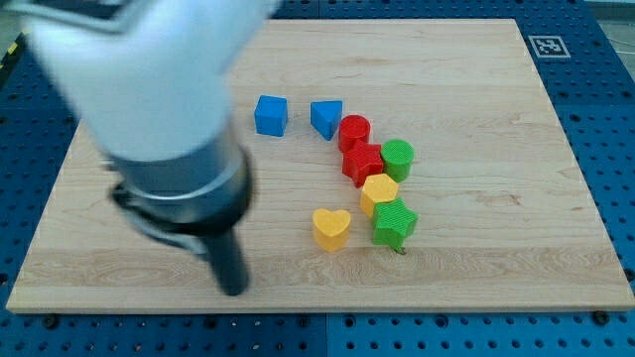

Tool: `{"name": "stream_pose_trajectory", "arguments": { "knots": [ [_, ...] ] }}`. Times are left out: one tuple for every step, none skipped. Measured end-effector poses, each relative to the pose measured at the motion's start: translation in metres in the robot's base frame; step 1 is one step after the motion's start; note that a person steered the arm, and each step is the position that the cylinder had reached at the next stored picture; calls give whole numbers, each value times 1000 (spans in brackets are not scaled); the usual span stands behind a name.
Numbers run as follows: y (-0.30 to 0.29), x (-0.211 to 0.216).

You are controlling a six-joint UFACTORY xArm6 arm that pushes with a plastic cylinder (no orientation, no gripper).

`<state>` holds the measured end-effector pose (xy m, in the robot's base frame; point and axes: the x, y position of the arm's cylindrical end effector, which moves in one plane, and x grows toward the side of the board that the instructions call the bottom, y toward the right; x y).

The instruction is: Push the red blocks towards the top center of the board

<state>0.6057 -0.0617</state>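
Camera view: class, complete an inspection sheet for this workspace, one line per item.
Surface: wooden board, flat, square marker tag at its top right corner.
Job's things: red cylinder and red star, touching, right of centre.
Clutter: blue cube, blue triangle, green cylinder, yellow hexagon, green star, yellow heart.
Grippers: one, mine; my tip sits at the view's lower left, apart from all blocks.
Cables: nothing seen.
Surroundings: blue perforated table.
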Motion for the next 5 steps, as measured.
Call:
{"name": "stream_pose_trajectory", "arguments": {
  "knots": [
    [63, -12],
    [118, -29],
    [120, -86],
    [109, -149],
    [99, -200]
  ]
}}
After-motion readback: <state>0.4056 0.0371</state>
